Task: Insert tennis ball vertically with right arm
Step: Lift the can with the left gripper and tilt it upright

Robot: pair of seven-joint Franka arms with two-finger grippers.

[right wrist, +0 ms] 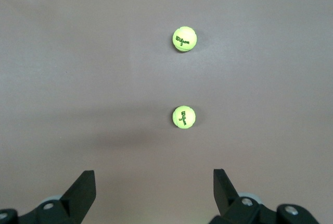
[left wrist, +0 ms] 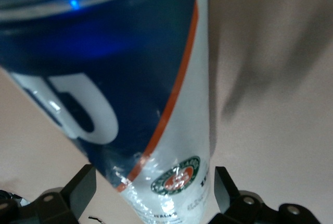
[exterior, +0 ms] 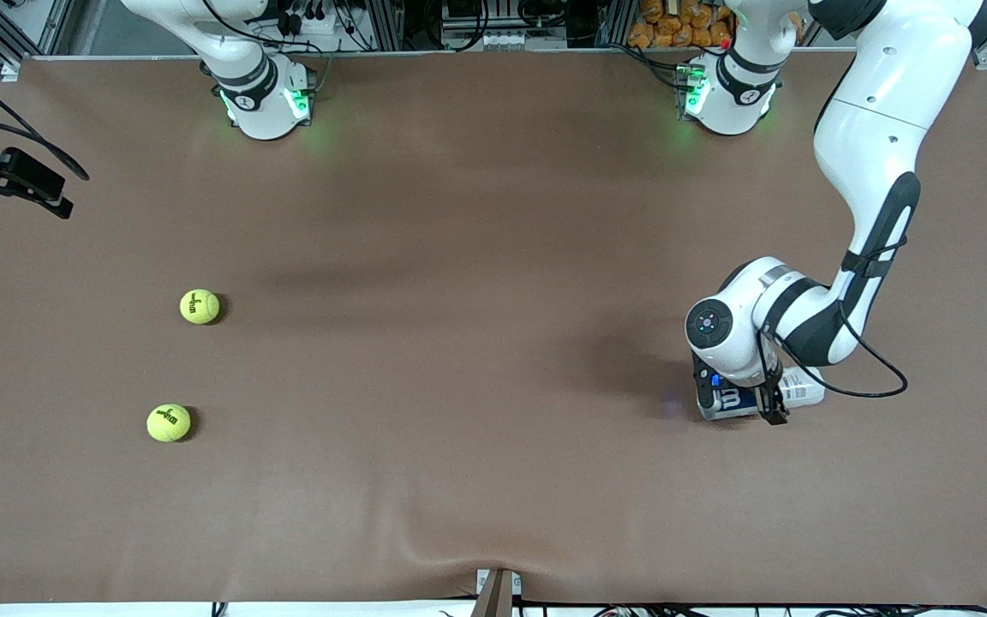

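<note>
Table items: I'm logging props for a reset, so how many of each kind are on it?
Tennis balls: 2, one farther from the front camera than the other
Tennis ball can: 1, lying under the left gripper
Total: 3

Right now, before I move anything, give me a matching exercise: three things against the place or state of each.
Things:
1. can
2. left end effector
3. right end effector

Places or states:
A. open, up over the two tennis balls
B. lying on the table, toward the left arm's end
C. open, lowered astride the can

Pairs: 1-B, 2-C, 3-A
</note>
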